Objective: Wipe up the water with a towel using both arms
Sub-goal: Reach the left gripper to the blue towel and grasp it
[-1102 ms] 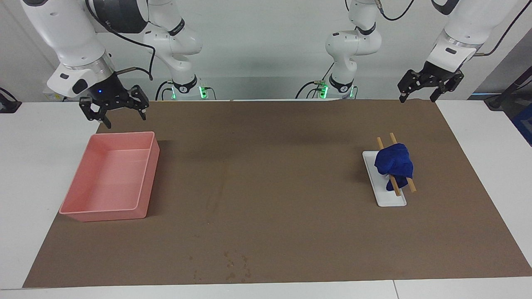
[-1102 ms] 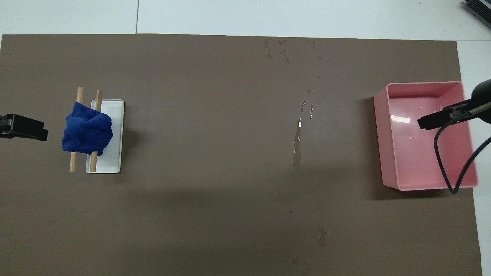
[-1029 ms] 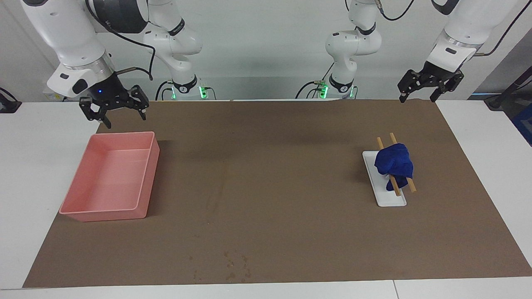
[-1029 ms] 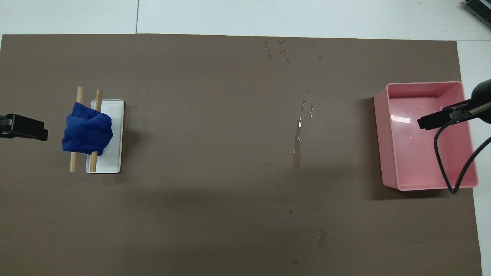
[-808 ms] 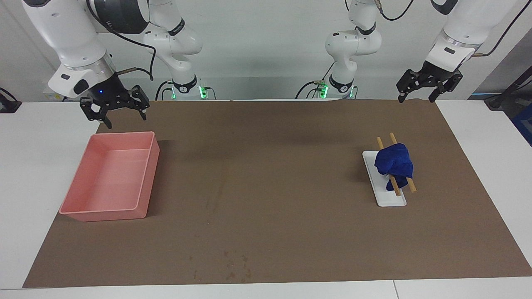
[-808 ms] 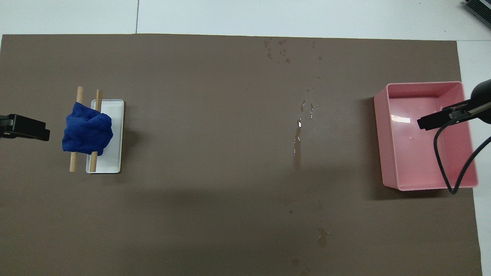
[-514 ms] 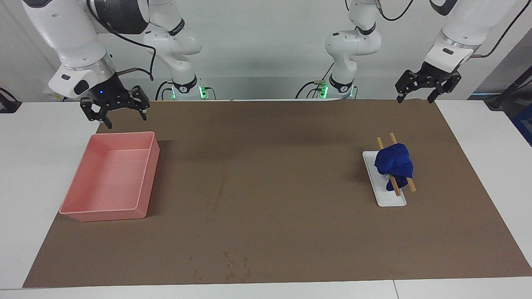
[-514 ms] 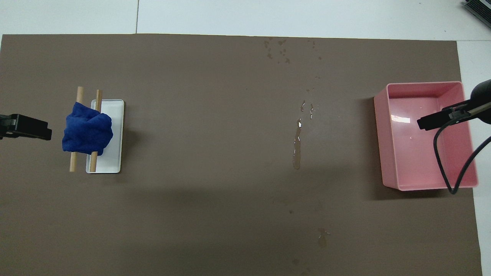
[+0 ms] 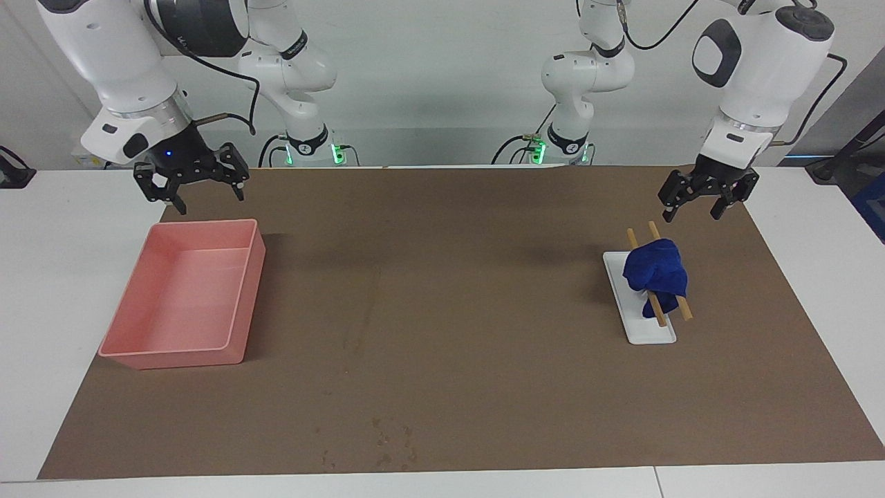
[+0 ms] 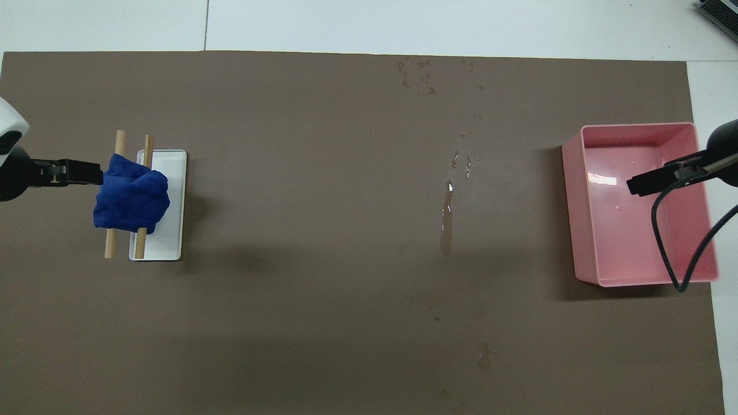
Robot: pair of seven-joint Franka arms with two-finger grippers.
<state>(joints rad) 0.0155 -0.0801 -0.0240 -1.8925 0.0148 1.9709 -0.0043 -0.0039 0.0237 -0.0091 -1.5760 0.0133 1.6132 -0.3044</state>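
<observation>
Towel is one deep-blue wad draped over two wooden rods that lie across a white tray, toward the left arm's end of the bench. Soft and light, I'd judge, so it'll deform and drag, not slide as a block. You'd best pinch the top of the lump from above, clear of the rods, or they may lift with it.

Left end effector is up in the air, jaws wide and empty, over the towel's outer edge; not on the towel. Right end effector waits, jaws wide and empty, over the pink bin.

Water: one thin streak mid-mat, between towel and bin, well apart from both. Not wiped yet.

Count: one towel, two rods, one tray, one bin, one streak plus scattered specks farther from the robots.
</observation>
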